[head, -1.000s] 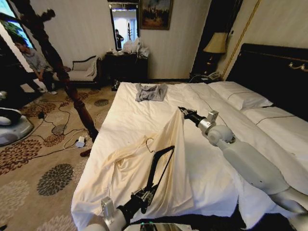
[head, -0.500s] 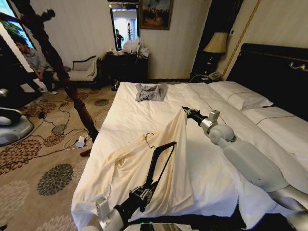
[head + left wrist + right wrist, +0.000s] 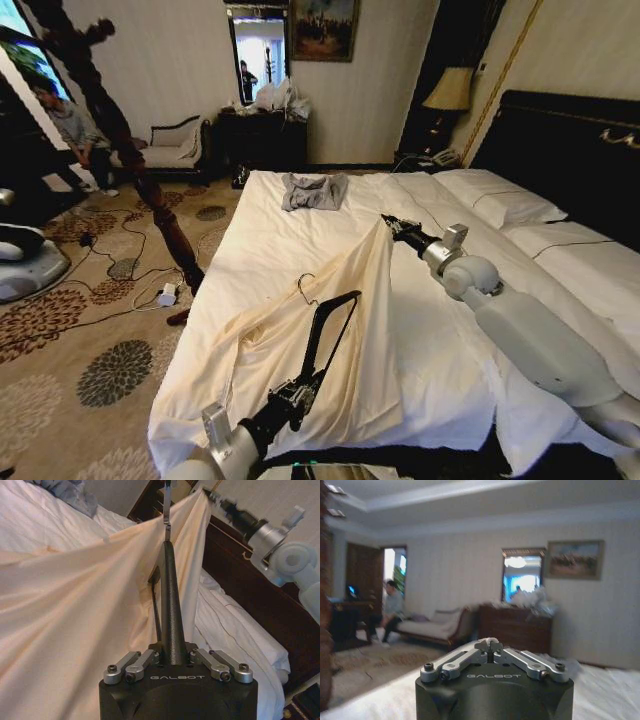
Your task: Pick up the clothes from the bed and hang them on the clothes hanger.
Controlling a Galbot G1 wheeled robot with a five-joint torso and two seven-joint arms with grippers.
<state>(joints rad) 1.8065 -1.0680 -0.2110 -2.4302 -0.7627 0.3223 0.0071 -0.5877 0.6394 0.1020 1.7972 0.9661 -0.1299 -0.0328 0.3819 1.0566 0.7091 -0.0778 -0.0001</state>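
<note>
Left pincer [image 3: 300,392], low at the near edge of the bed [image 3: 300,215], is clamped on the lower end of the hanger [image 3: 330,335]; its grip on the thick black bar is plain in the left wrist view [image 3: 172,630]. The hanger stands tilted over the shirt [image 3: 320,330], hook up. Right pincer [image 3: 388,222], reaching over mid-bed, is closed on a pinch of the shirt's upper edge, pulling the cloth up into a peak. The rest of the shirt lies wrinkled on the bed's near left part. A grey garment [image 3: 313,191] sits well apart, toward the far end.
</note>
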